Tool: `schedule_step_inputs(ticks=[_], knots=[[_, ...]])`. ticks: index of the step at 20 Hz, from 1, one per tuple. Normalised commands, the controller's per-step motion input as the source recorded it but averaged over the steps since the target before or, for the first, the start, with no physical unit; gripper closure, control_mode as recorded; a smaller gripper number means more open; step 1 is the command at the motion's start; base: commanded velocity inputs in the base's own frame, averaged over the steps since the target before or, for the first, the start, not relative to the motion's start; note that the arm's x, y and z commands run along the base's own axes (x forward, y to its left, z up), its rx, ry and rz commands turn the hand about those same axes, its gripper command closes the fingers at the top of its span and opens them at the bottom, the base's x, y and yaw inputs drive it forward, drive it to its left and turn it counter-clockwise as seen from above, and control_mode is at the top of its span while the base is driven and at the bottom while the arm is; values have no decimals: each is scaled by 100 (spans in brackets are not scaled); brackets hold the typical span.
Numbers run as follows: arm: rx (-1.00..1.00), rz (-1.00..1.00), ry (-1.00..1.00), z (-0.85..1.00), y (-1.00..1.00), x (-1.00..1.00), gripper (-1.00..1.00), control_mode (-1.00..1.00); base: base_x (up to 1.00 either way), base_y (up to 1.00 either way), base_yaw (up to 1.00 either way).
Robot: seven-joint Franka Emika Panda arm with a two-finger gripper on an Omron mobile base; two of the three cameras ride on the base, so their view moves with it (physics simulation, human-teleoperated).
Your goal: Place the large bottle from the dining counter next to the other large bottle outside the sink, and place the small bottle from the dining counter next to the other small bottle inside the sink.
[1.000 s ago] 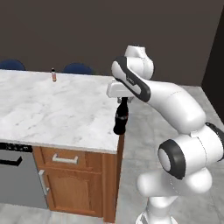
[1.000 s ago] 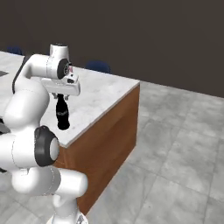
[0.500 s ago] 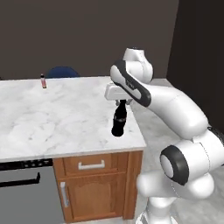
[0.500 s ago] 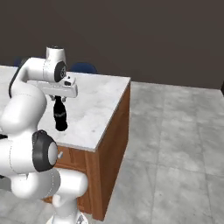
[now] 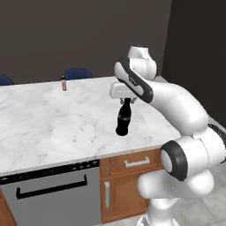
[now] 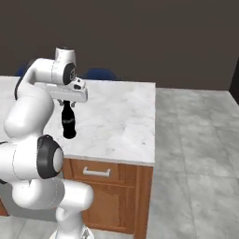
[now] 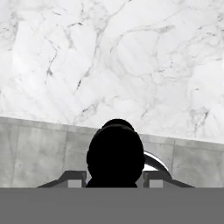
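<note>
The gripper [image 5: 126,101] was clamped on the neck of the large bottle [image 5: 123,120], which hung well above the dining counter [image 5: 53,123] top, near its front edge. Held so high up, it might swing or slip if the base drove off sharply.

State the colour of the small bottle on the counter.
Pink-red with a dark cap; the small bottle shows best in the left base view, standing on the white marbled counter.
</note>
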Motion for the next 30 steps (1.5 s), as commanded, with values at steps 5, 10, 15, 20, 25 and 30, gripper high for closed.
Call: schedule_step_inputs(ticks=[5,10,15,20,25,30], knots=[[0,0,0,0,0,0,100,100,-22,100,-14],[0,0,0,0,0,0,100,100,-5,100,-10],[0,0,0,0,0,0,100,100,0,100,-2],[0,0,0,0,0,0,100,100,17,84,0],[0,0,0,0,0,0,100,100,39,39,0],[0,0,0,0,0,0,100,100,29,-21,0]])
